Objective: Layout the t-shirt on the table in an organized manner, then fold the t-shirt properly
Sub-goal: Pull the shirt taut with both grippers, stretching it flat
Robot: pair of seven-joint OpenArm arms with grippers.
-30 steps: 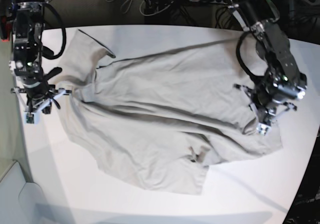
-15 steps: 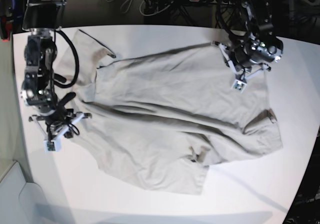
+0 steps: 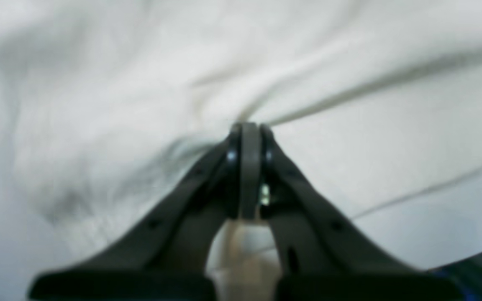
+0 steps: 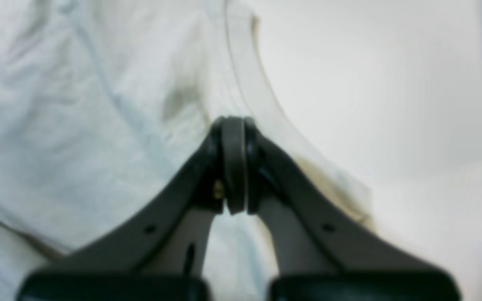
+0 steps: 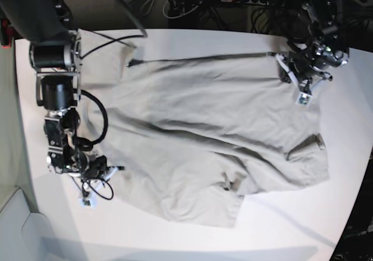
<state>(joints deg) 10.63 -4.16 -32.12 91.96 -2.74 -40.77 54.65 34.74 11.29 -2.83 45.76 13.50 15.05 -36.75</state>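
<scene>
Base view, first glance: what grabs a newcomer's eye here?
The t-shirt dominates, a big grey-beige cloth spread rumpled across the middle of the white table, with creases running across it. Two dark arms flank it: the left gripper at the shirt's far right edge, the right gripper low at its left edge. The wrist views show both with jaws shut over cloth.

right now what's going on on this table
A two-armed robot is spreading out a t-shirt on the white table. Both pincers are shut. The left pincer appears to pinch a fold of cloth at the shirt's far corner, with the fabric pulled taut from it. The right pincer is at the shirt's opposite edge. The shirt lies mostly open but wrinkled, not yet folded.
</scene>
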